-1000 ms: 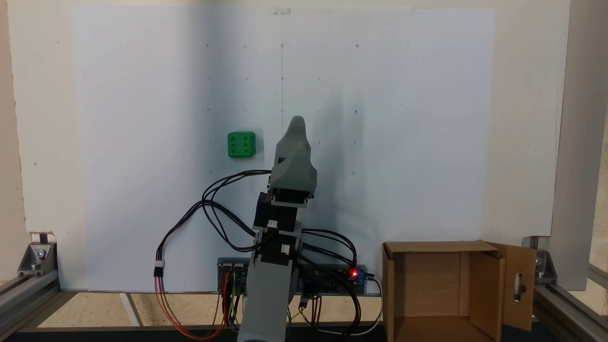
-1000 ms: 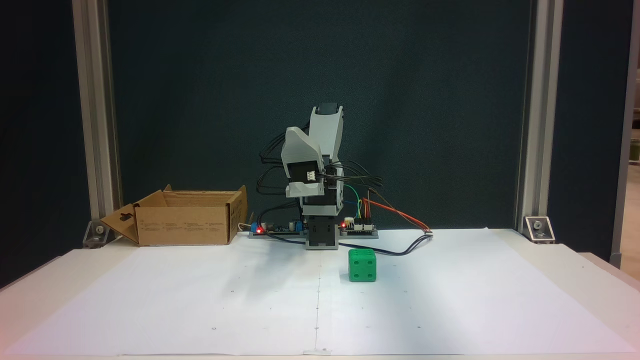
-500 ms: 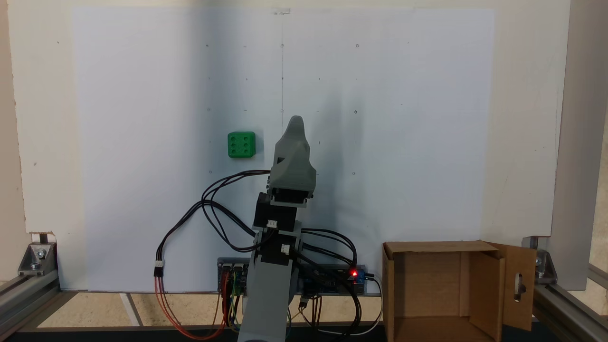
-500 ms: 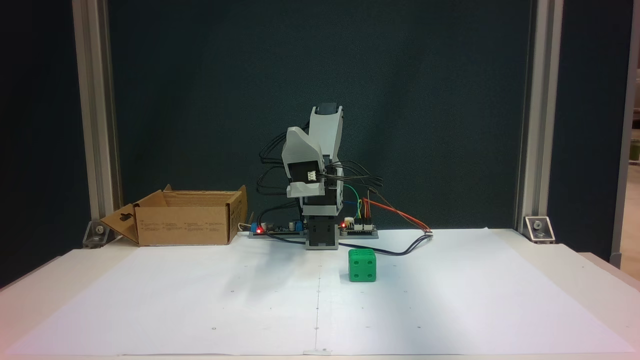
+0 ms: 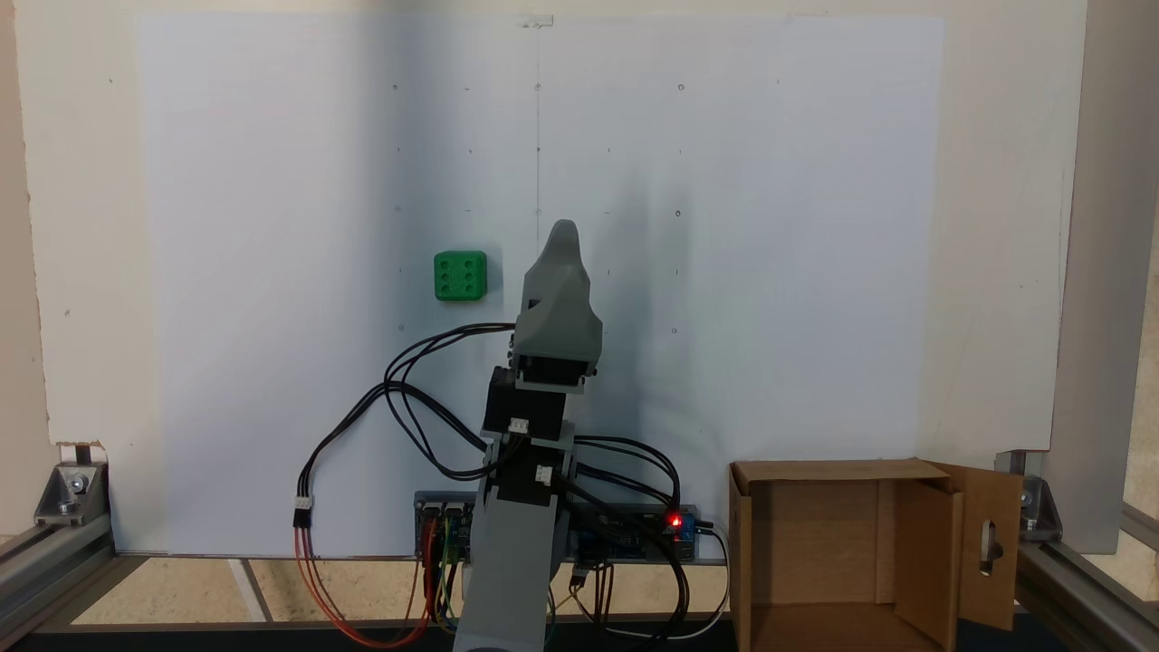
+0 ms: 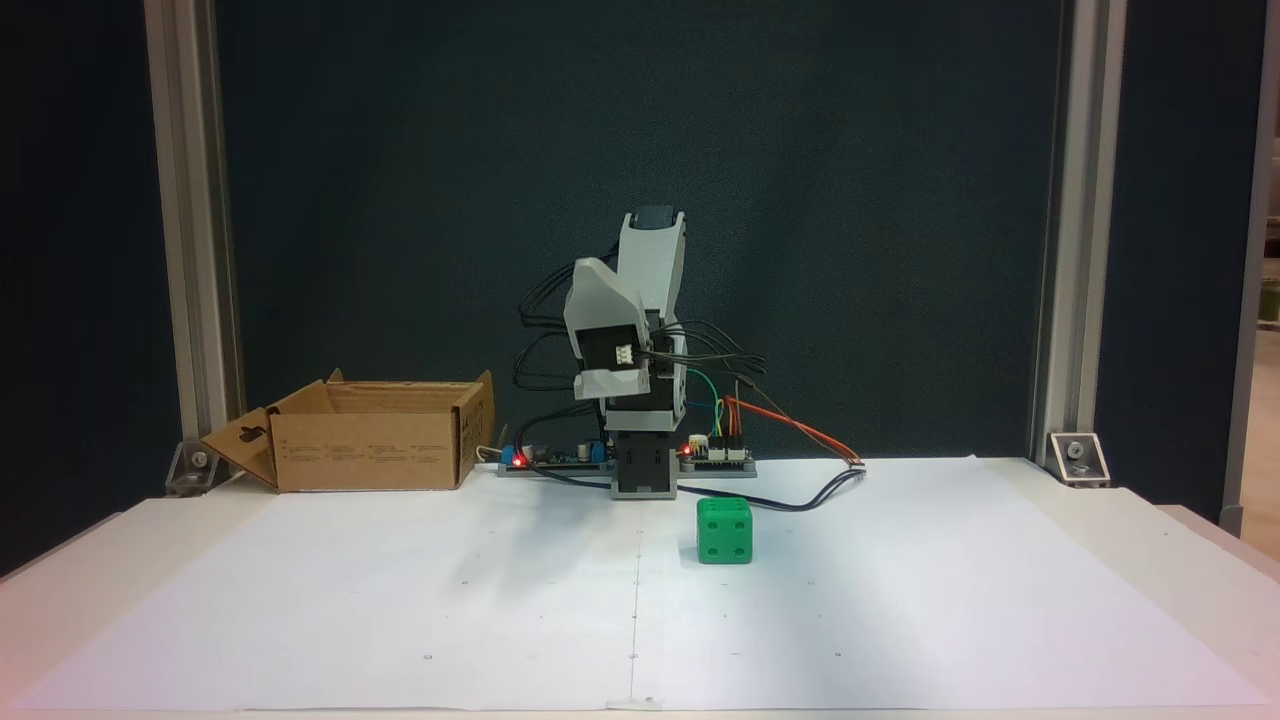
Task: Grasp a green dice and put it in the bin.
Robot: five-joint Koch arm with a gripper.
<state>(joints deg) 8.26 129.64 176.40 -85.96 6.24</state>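
The green dice (image 5: 460,275) lies on the white paper sheet, six pips up in a fixed view, and stands alone in front of the arm's base in another (image 6: 724,531). My grey gripper (image 5: 565,232) hovers folded over the arm, to the right of the dice and apart from it. Just one tip of it shows, so I cannot make out how its jaws stand. The bin (image 5: 824,471), a brown cardboard box with open flaps, stands at the lower right beside the base, and at the left in the other view (image 6: 370,450).
The arm (image 6: 650,300) rises from a base with circuit boards (image 5: 634,534) and looping cables (image 5: 398,389). Aluminium frame posts (image 6: 195,250) stand at the table's corners. White paper (image 5: 770,226) covers the table around the dice.
The gripper has shifted very slightly on the folded arm. The dice and the bin have not moved.
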